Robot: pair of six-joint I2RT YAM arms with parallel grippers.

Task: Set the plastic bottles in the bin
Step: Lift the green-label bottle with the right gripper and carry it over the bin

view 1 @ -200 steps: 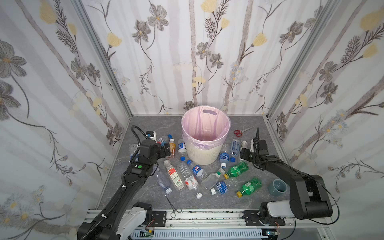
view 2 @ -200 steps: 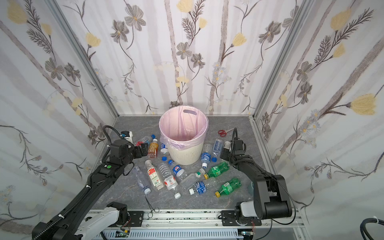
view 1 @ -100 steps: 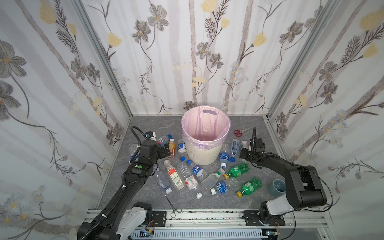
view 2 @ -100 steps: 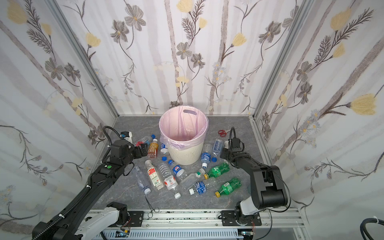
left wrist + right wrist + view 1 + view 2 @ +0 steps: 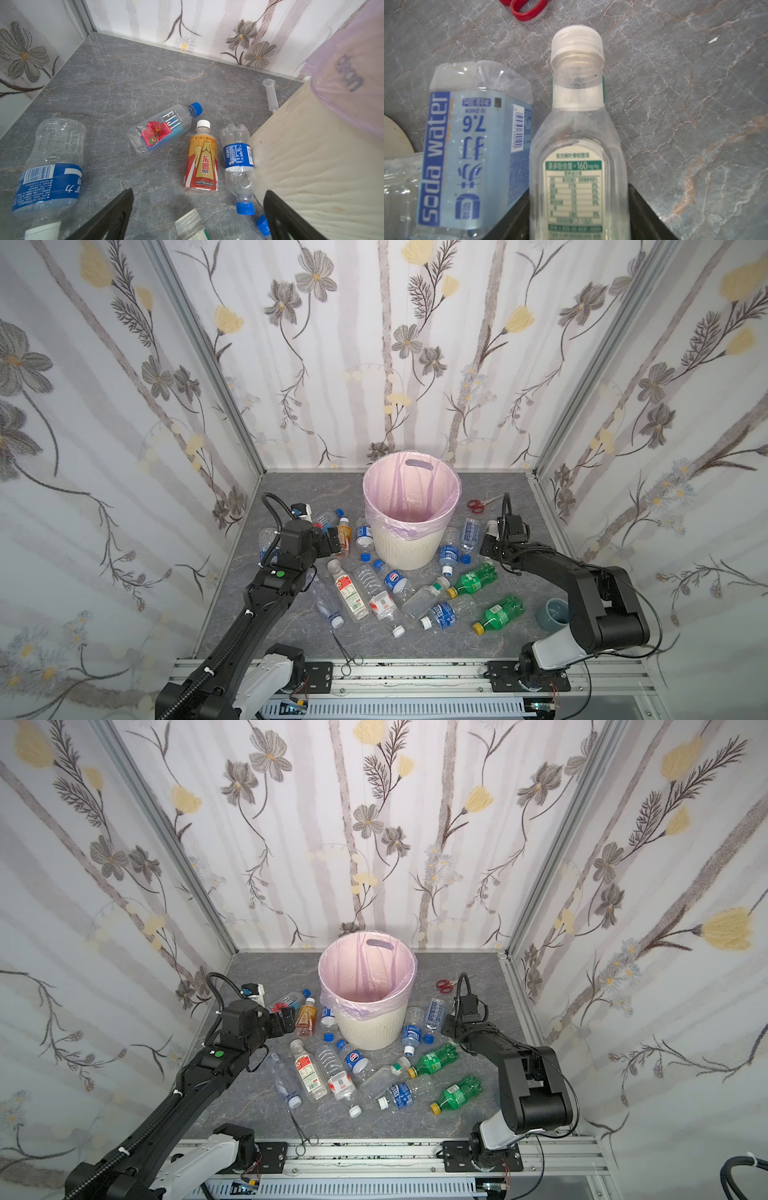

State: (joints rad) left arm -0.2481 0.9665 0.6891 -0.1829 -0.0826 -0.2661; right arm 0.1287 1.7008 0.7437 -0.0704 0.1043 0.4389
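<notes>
Low in both top views, the plastic bottles (image 5: 348, 592) lay scattered on the desk (image 5: 291, 626), none moved since a second earlier. Left of centre, the left claw (image 5: 198, 193) gaped wide and empty. Right of the bin (image 5: 405, 549), which looked empty, the right claw (image 5: 579, 192), its arm slightly re-posed, pinched a white-capped bottle (image 5: 577, 128) lying on the desk.

- White-capped bottle (image 5: 577, 145): clear, green label, lying between the right fingers (image 5: 641, 220), which meet its sides; cap points away.
- Soda-water bottle (image 5: 473, 155): blue label, lying just outside one of them.
- Orange bottle (image 5: 202, 160): lying ahead of the spread left fingers (image 5: 116, 214).
- Fiji bottle (image 5: 164, 128): blue cap, lying farther ahead.
- Bin (image 5: 311, 166): cream, pink-lined, upright beside one left finger.
</notes>
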